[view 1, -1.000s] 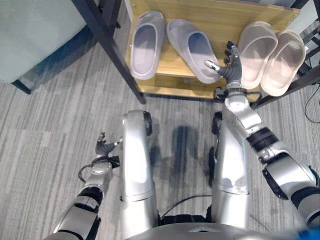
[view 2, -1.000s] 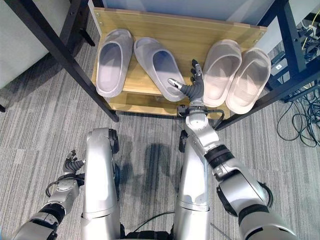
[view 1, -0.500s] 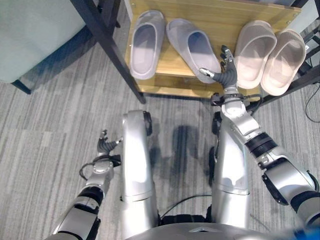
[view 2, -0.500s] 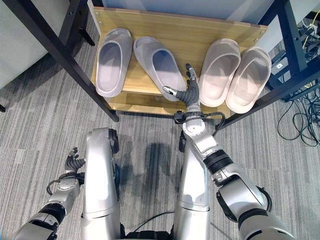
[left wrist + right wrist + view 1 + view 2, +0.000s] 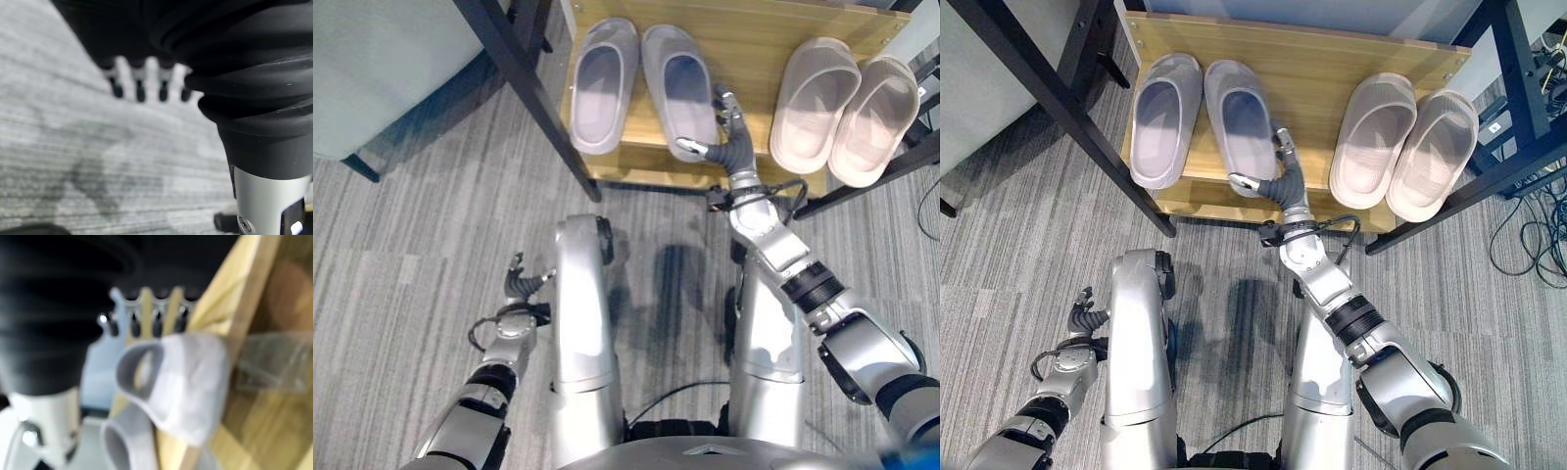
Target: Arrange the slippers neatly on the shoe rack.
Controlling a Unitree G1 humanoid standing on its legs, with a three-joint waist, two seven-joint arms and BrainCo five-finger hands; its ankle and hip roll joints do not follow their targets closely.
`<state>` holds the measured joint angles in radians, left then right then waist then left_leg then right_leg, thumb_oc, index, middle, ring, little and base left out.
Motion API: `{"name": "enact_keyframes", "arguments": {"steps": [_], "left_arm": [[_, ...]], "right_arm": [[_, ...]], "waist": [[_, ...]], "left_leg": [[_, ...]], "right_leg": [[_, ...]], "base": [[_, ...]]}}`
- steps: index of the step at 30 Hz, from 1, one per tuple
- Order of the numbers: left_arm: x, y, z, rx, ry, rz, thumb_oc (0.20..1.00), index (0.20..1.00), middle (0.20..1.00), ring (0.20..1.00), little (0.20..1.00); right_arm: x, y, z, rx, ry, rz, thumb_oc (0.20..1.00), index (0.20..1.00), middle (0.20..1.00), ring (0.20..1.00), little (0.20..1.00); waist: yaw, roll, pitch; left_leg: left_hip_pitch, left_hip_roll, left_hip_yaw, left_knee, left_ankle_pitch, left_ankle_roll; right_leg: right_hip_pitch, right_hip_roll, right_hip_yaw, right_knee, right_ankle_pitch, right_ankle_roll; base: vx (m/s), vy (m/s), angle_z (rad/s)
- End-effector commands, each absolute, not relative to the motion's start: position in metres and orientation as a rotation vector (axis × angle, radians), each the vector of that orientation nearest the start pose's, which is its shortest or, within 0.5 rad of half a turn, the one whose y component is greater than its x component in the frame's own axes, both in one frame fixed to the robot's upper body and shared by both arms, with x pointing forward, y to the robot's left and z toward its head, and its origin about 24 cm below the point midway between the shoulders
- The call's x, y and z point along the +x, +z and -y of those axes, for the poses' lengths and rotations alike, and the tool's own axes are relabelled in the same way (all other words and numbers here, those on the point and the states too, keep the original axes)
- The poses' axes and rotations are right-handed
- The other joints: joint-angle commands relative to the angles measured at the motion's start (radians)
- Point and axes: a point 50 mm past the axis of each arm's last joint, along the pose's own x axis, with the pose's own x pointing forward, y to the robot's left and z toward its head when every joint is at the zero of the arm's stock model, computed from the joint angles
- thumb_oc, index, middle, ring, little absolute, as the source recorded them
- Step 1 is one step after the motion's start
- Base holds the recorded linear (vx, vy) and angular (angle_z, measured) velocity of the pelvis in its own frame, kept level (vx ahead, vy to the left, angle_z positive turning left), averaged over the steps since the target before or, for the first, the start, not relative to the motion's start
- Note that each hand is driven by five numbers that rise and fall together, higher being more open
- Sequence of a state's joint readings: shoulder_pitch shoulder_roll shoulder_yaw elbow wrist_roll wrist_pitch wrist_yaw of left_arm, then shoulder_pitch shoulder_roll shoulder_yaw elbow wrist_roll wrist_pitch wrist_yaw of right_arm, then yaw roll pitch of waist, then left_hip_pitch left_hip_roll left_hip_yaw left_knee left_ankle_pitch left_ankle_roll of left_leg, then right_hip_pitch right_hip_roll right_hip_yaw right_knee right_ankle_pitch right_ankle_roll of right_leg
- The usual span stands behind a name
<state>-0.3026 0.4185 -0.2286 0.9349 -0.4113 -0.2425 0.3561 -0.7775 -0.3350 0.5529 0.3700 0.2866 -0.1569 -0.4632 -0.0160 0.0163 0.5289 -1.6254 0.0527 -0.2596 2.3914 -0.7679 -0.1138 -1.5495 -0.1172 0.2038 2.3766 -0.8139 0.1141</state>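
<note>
Right hand fingers straight, flat against grey slipper side, thumb at heel, near shelf front edge. Slipper looks light, soft foam; side pushes or heel-rim grip suit. Left hand relaxed, empty.

Indoor room, likely an office or laboratory: grey striped carpet covers the floor; a wooden shoe rack with black metal legs holds grey slippers and beige slippers; loose cables lie on the carpet beside the rack.
</note>
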Motion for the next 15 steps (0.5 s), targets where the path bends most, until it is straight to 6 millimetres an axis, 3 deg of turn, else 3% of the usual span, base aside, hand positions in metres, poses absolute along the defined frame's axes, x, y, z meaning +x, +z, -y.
{"name": "enact_keyframes", "arguments": {"steps": [1,10,15], "left_arm": [[0.263,-0.044,-0.257,0.269,0.392,-0.375,1.000,1.000,1.000,1.000,1.000],[0.266,-0.042,-0.256,0.292,0.385,-0.364,1.000,1.000,1.000,1.000,1.000],[0.262,-0.045,-0.256,0.298,0.390,-0.365,1.000,1.000,1.000,1.000,1.000]], "right_arm": [[0.335,0.199,0.059,-0.121,0.209,0.594,1.000,1.000,1.000,1.000,1.000],[0.333,0.189,0.047,-0.183,0.270,0.578,1.000,1.000,1.000,1.000,1.000],[0.327,0.193,0.059,-0.230,0.196,0.653,1.000,1.000,1.000,1.000,1.000]], "waist": [[0.058,-0.004,-0.010],[0.063,0.000,-0.009],[0.057,0.002,-0.009]], "left_leg": [[0.055,-0.038,0.045,0.019,-0.042,0.107],[0.055,-0.040,0.046,0.019,-0.040,0.105],[0.055,-0.041,0.048,0.017,-0.036,0.105]], "right_leg": [[0.061,0.013,0.106,0.041,0.128,-0.086],[0.060,0.012,0.109,0.042,0.133,-0.083],[0.060,0.016,0.111,0.042,0.132,-0.084]], "base": [[0.00,0.000,0.00],[0.00,0.000,0.00],[0.00,0.000,0.00]]}}
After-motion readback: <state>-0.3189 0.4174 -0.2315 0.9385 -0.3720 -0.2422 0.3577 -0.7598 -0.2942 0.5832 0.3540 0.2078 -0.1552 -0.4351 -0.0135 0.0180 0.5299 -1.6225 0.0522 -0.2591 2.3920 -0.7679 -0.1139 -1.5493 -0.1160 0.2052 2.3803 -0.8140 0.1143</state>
